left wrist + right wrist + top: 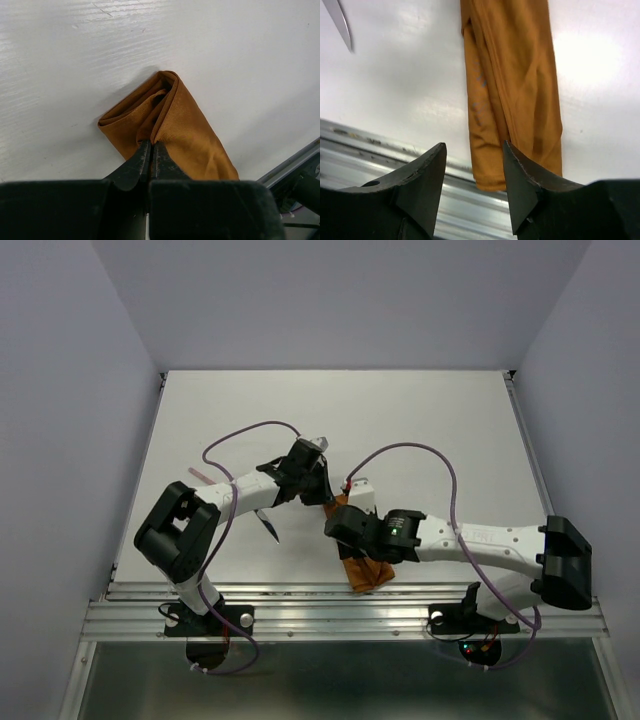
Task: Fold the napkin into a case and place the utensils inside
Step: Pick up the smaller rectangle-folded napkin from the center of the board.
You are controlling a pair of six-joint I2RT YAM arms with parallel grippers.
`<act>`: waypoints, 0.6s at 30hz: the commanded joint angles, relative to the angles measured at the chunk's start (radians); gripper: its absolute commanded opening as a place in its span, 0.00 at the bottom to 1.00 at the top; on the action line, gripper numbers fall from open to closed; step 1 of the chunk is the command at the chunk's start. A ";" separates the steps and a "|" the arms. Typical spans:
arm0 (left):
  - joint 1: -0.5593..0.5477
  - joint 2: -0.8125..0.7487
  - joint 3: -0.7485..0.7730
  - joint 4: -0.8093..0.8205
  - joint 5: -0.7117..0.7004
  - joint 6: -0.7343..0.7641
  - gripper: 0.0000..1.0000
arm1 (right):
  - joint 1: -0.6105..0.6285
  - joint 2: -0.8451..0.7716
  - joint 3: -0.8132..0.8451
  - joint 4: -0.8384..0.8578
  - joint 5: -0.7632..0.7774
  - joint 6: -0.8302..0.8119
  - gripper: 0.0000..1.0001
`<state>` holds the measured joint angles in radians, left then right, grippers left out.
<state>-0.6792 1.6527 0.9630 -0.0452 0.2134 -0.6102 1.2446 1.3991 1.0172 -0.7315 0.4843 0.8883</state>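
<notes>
Rust-orange folded cloth case (185, 130) is pinched by the clenched left gripper (151, 150), likely lifting its mouth open; right gripper (474, 146) hangs released.

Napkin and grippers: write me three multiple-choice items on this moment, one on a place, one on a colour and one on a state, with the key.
1. Where does the napkin lie?
A. At the far edge of the table.
B. Near the table's front edge.
C. Off the table.

2. What colour is the napkin?
A. Rust-orange.
B. Blue.
C. White.

3. How is the left gripper?
A. Wide open.
B. Shut on a knife.
C. Shut on the napkin.

Key:
1 B: the top view shows it just ahead of the rail.
2 A: both wrist views show orange cloth.
3 C: the left wrist view shows it pinching a fold.
</notes>
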 commanded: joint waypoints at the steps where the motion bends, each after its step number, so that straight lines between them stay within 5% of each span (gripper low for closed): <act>1: -0.003 -0.021 -0.010 0.013 0.011 0.010 0.00 | -0.071 0.052 0.058 0.081 0.085 -0.089 0.52; 18: -0.003 -0.011 -0.009 0.019 0.049 -0.003 0.00 | -0.171 0.247 0.051 0.509 0.109 -0.313 0.48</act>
<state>-0.6788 1.6527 0.9592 -0.0422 0.2352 -0.6109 1.0702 1.6386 1.0828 -0.4088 0.5503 0.6300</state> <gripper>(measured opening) 0.077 0.480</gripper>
